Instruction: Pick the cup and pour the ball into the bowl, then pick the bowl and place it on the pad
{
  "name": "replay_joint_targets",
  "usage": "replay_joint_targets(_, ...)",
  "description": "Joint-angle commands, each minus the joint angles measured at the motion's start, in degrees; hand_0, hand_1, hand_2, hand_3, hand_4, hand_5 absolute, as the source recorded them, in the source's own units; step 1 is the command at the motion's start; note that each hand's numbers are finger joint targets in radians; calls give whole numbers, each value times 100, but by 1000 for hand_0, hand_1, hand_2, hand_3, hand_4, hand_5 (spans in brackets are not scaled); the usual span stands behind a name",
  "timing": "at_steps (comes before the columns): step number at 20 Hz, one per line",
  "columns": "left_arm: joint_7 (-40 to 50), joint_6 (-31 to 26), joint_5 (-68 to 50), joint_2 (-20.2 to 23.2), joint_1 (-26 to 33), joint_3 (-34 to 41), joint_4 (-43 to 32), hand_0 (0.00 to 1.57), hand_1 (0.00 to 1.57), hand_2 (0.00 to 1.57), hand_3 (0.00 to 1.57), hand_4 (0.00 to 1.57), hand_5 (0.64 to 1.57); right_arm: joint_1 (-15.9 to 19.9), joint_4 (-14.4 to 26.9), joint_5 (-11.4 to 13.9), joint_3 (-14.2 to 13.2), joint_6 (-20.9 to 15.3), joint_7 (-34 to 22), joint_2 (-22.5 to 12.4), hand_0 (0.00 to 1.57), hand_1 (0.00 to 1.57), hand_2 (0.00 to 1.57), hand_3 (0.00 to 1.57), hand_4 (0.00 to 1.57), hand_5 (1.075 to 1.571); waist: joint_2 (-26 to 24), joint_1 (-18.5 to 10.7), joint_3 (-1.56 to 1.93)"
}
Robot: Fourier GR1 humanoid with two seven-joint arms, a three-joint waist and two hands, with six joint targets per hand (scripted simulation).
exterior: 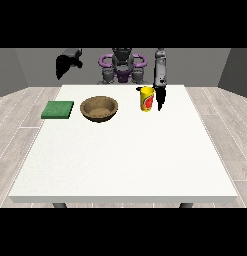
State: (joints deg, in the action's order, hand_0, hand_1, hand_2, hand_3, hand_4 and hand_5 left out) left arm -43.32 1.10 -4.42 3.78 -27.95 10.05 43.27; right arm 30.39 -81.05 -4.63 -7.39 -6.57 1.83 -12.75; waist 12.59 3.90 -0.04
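One yellow cup (147, 99) with red marking, upright, beside brown bowl (99, 109)

One yellow cup (147, 99), one wooden bowl (99, 109), one green pad (58, 110), one white table (125, 160), two black hands (160, 97) (62, 66)

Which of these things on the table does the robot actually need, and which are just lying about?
Needed:
cup
bowl
pad
the ball is not visible

Lying about:
nothing else on the table
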Motion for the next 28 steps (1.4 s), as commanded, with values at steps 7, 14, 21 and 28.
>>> replay_joint_targets(7, -888, 774, 717, 110, 7, -283, -566, 1212, 1212, 1297, 1114, 1304, 994, 66, 137, -219, -293, 262, 65, -239, 0, 0, 396, 509, 612, 1570, 68, 167, 4)
replay_joint_targets(14, -1453, 1287, 633, -210, -81, -23, -1214, 1323, 1323, 1571, 1571, 1290, 1210, -6, -78, -436, -440, 476, -172, -442, 0, 0, 378, 658, 580, 1570, 37, 382, 0)
replay_joint_targets(21, -480, 1315, 923, -303, -284, -499, -781, 1347, 1347, 1571, 1571, 1324, 1169, -328, 902, -372, -787, 602, 159, -693, 0, 0, 401, 677, 587, 1569, -746, -226, 6)
replay_joint_targets(28, 412, 2121, 1361, -29, -1294, -576, -720, 1350, 1350, 1571, 1571, 1312, 1182, -153, 987, -354, -715, 641, 261, -671, 0, 0, 400, 647, 553, 1570, -558, 82, 5)
